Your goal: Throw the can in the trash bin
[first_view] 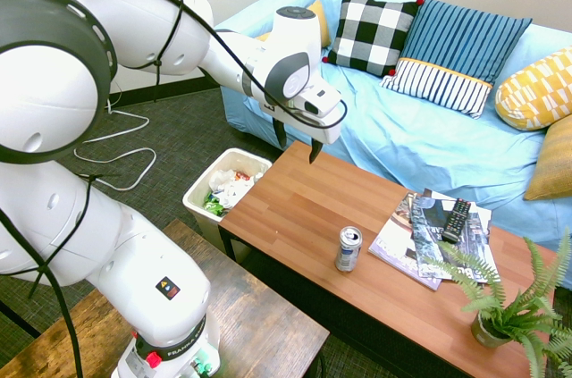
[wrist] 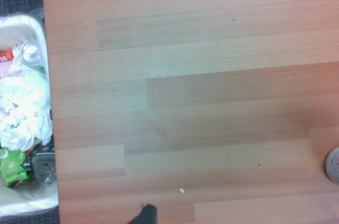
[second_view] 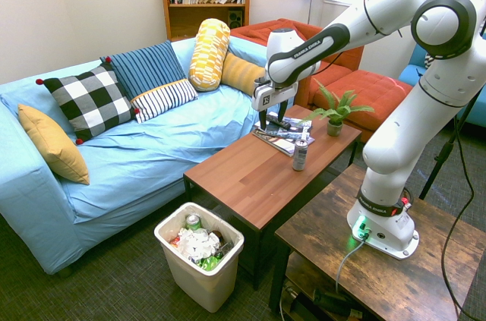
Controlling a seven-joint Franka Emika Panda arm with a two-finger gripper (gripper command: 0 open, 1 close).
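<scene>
Wood-grain desk [wrist: 185, 102] fills the wrist view, the trash bin's [wrist: 32, 203] crumpled white paper and green wrappers at one edge and the can's [wrist: 333, 164] rim barely at the other. First exterior view: can [first_view: 349, 248] upright beside magazines [first_view: 420, 235], a remote [first_view: 456, 220] lying on them; tool [first_view: 298, 143] above the desk, fingers apart, empty. Second exterior view alone shows a second can [second_view: 194, 221] inside the bin [second_view: 199, 279].

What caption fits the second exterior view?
Open tool above table; can upright, trash bin below.
</scene>
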